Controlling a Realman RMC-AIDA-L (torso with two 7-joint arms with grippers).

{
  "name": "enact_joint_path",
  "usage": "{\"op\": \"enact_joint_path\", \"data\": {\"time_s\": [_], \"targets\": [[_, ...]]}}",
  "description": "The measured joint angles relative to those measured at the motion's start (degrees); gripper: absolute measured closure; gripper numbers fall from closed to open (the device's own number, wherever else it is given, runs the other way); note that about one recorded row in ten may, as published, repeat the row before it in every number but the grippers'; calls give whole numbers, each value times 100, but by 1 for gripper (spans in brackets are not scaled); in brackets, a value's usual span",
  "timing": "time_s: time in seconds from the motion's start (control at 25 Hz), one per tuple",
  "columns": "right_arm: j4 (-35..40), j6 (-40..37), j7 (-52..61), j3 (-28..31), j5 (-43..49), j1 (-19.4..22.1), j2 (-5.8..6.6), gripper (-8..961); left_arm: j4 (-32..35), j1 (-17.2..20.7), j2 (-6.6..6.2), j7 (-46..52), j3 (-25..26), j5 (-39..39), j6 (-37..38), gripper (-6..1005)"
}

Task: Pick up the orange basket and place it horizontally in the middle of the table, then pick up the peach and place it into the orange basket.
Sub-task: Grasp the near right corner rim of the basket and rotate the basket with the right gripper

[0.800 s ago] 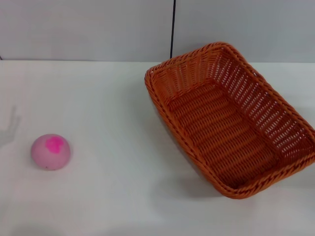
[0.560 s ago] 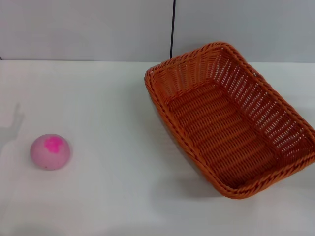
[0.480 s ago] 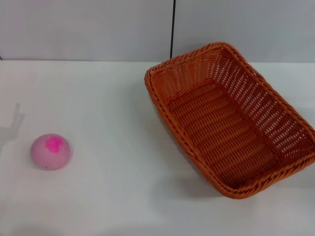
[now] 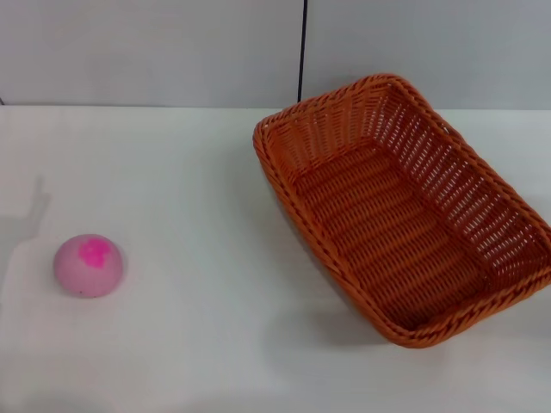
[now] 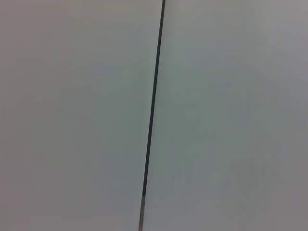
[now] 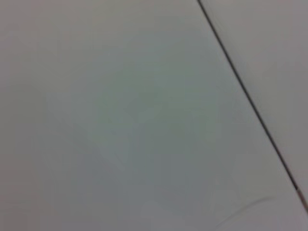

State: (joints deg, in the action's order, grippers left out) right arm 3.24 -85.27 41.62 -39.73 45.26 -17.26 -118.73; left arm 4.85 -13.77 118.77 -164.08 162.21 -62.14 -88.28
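- Head view: the table (image 4: pixel 189 344) fills most of the frame, white and flat, its far edge running across the upper part where it meets a pale grey wall (image 4: pixel 146 52).
- A thin dark seam (image 4: pixel 302 52) runs down the wall, upper centre, ending just behind the basket's far corner.
- The orange basket (image 4: pixel 400 206) sits at right of frame, resting on the table, open side up. Long axis runs diagonally from upper centre toward the lower right edge, not square to the table's edge. Braided rim and openwork sides clearly seen; nothing lies inside.
- The peach (image 4: pixel 88 265) rests on the table at lower left, pale pink with a magenta blotch on top. Well apart from the basket, bare tabletop between them.
- A faint grey shadow (image 4: pixel 30 224) lies on the table at the left edge, just above the peach.
- Left gripper: not seen in any view, so cannot tell its state. The left wrist view holds only the grey wall and the dark seam (image 5: pixel 151 115).
- Right gripper: likewise unseen, state cannot be told. The right wrist view shows the wall with the seam (image 6: pixel 250 101) crossing diagonally.
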Motion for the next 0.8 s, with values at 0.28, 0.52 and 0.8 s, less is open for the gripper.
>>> {"op": "enact_joint_path", "data": {"time_s": [0.28,0.52,0.8], "targets": [[1353,-58,1555,25,884,538,64,396,-2,35,-3,37,36,42,92,175],[3242,-23,4214,124,2762,809,282,396,-2,-70,-3,42,-12,12,177,177],[5247,-181,7379,416,5950,144,527,396,48,-73,4,64,-7,27,232,179]]}}
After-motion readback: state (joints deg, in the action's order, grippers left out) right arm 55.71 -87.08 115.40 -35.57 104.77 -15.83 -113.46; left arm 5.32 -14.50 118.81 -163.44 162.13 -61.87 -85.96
